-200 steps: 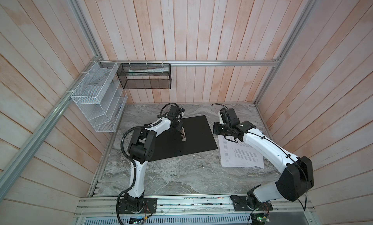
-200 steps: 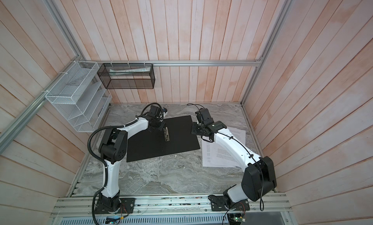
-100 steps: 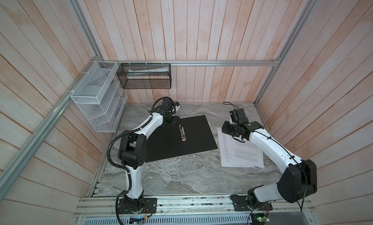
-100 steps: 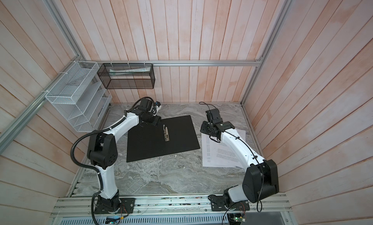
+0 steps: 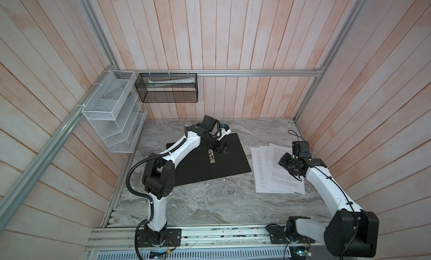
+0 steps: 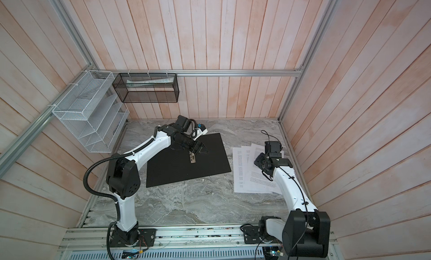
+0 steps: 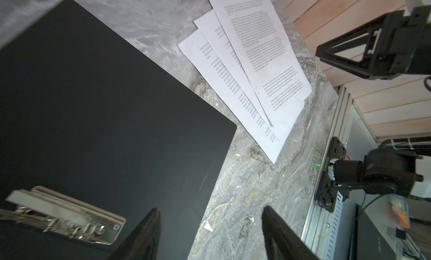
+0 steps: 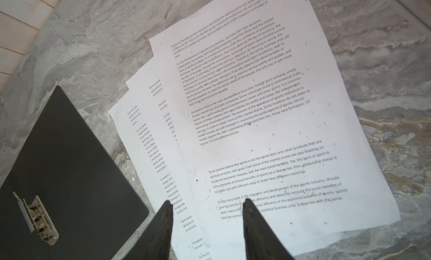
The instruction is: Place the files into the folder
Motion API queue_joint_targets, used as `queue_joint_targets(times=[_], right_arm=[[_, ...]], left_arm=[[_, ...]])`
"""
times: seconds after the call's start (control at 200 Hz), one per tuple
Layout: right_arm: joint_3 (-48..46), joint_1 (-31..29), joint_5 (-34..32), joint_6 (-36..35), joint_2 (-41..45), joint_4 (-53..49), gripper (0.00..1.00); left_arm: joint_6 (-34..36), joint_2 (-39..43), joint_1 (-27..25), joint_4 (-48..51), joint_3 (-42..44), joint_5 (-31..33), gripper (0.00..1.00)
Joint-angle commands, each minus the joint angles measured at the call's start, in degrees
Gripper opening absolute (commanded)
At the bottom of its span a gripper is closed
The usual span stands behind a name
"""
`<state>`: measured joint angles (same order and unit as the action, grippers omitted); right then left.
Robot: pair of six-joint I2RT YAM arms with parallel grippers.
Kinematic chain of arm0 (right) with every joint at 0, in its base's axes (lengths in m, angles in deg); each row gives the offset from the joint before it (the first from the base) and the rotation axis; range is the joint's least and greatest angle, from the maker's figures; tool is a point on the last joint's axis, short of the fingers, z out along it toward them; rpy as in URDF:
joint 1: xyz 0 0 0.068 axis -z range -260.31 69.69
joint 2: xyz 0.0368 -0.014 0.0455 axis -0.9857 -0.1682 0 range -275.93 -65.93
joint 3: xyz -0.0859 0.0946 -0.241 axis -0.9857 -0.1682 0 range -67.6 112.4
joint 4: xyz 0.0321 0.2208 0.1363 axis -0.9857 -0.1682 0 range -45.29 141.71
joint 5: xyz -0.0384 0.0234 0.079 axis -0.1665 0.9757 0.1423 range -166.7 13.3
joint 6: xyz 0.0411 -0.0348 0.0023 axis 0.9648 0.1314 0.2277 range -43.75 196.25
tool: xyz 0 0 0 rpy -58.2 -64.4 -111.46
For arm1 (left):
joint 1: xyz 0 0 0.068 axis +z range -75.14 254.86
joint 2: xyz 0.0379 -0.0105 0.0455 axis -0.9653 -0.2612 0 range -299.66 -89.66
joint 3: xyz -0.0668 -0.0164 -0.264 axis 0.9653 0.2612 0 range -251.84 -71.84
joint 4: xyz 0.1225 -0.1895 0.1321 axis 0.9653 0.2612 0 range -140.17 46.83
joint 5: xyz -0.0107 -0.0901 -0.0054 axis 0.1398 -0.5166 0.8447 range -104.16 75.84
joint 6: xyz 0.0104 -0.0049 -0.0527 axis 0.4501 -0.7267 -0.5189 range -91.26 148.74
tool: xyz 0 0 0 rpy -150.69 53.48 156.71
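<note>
- Folder (image 5: pixel 224 167) lies open so your files (image 5: pixel 272 177) by the desk's (image 5: pixel 210 205) right edge can go in.
- Left end effector (image 7: pixel 210 208) and right end effector (image 8: pixel 207 200): both spread, empty.

Light: bright, soft, even; source not in view. No glare.
Shadows: faint, diffuse on desk (image 5: pixel 210 200).
Top views: sharp; wide-angle, wall planks splay twd edges.
Left wrist view: metal clip (image 7: pixel 67 218) smeared, folder (image 7: pixel 93 95) edge soft.
Right wrist view: files (image 8: pixel 268 107) text legible at ctr; right gripper (image 8: pixel 208 200) soft, close to lens.
</note>
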<state>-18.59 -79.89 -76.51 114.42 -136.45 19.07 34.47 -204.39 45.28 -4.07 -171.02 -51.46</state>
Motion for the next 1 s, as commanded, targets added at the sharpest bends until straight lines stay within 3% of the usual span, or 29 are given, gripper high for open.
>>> queue_joint_targets(times=[0.0, 0.24, 0.43, 0.79, 0.996], right_arm=[[1.11, -0.11, 7.04, -2.37, -3.93, -0.24, 0.49], [4.17, -10.99, 0.16, -2.20, -8.98, -6.73, 0.48], [3.28, -19.95, -8.04, 1.28, -11.56, -11.59, 0.48], [2.92, -25.55, -15.11, 3.54, -20.03, -13.41, 0.50], [2.26, -26.09, -16.75, 4.17, -20.34, -12.68, 0.44]], left_arm=[[-1.18, 0.34, -0.04, -1.72, 2.20, -3.60, 0.71], [-0.91, 4.09, 0.03, -6.06, 8.47, 2.29, 0.71], [-0.76, 7.00, 1.31, -6.19, 11.84, 2.69, 0.71], [-2.58, 9.41, 6.02, -6.22, 14.70, 1.25, 0.71], [-2.71, 10.27, 6.20, -6.15, 15.07, 1.53, 0.71]])
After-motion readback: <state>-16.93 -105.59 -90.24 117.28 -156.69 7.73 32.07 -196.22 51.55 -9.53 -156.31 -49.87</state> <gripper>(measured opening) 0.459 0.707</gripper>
